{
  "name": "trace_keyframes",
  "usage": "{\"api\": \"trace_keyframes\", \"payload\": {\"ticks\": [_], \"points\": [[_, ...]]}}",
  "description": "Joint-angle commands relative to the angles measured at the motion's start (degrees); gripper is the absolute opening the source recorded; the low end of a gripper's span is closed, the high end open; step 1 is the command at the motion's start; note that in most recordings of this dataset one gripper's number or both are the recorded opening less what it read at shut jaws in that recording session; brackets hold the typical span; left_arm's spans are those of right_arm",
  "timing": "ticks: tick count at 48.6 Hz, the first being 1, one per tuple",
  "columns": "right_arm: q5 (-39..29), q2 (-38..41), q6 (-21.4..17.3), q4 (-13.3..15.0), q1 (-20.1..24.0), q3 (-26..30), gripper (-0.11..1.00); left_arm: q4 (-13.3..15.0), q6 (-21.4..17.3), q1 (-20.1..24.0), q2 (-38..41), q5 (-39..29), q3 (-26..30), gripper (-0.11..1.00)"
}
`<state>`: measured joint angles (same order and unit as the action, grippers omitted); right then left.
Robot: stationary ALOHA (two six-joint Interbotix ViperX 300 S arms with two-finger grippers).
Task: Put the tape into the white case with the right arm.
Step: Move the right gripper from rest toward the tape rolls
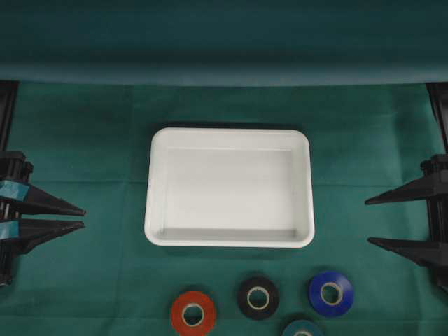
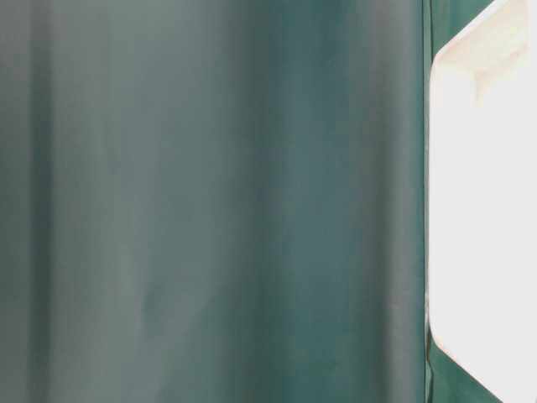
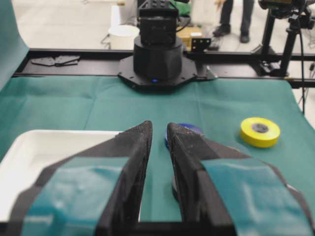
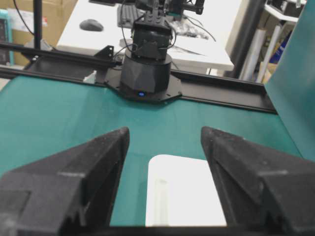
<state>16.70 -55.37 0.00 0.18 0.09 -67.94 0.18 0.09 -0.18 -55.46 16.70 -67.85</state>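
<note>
so the right claw (image 1: 366, 221), the plain black one with two long pointed fingers, is parked at the right edge of the desk with its fingers spread well apart and nothing between them. It's pointing in toward the middle, well apart from everything. From its own wrist camera you can see the gap between the two fingers and a bit of the tray past them

Over on the other side the left claw (image 1: 84, 217), black with light-blue tape patches on it, sits at the left edge, also empty, fingers nearly together with just a thin slit between the tips

Between the two is the shallow white rectangular plastic case (image 1: 229, 187) with rounded corners and a raised rim, sitting flat on the green cloth-covered desk (image 1: 84, 140), nothing in it

The tape is all along the near edge of the overhead view, outside the case: a red roll of tape (image 1: 192, 313), a black roll of tape (image 1: 257, 297) just beside it, a blue roll of tape (image 1: 330, 293) further right, and a teal roll of tape (image 1: 302, 328) cut off by the frame edge. The left wrist camera also catches a yellow roll of tape (image 3: 260, 132) lying flat on the cloth

The table-level camera is mostly blurry green cloth with a bright white slab at the right
</note>
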Motion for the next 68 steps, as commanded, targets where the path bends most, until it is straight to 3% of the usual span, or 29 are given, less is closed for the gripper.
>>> {"api": "trace_keyframes", "payload": {"ticks": [1, 9, 14, 23, 38, 42, 47, 58, 68], "points": [[0.35, 0.18, -0.70, 0.00, -0.18, 0.62, 0.24, 1.23, -0.35, 0.44, -2.90, 0.35, -0.97, 0.24], [0.00, -1.85, -0.79, 0.18, -0.18, -1.32, -0.01, 1.14, -1.49, 0.35, -11.60, -4.92, -3.34, 0.01], [-0.62, -3.43, -0.70, 0.18, -0.18, -1.67, -0.09, 1.14, -2.55, 0.00, -17.14, -13.18, -2.99, 0.00], [-5.54, -4.83, -0.70, 0.44, -0.18, -1.49, -0.10, 1.14, -2.81, 0.09, -23.99, -23.99, -2.90, 0.00], [-10.02, -4.57, -0.62, 1.67, -0.26, -1.14, -0.09, 1.23, -2.37, 0.35, -24.87, -23.55, -5.89, 0.00], [-10.20, -4.83, -0.62, 1.93, -0.18, -1.23, -0.02, 1.23, -2.37, 0.44, -24.87, -23.03, -6.24, 0.00], [-10.28, -4.83, -0.62, 2.02, -0.26, -1.32, 0.14, 1.14, -2.37, 0.44, -25.05, -23.03, -6.68, 0.00], [-10.46, -4.83, -0.53, 2.02, -0.26, -1.32, 0.77, 1.23, -2.37, 0.44, -25.49, -22.94, -7.73, 0.00], [-17.75, -4.57, -0.53, 2.02, -0.26, 0.53, 0.79, 1.23, -2.37, 0.44, -25.40, -22.94, -7.73, 0.00]]}}
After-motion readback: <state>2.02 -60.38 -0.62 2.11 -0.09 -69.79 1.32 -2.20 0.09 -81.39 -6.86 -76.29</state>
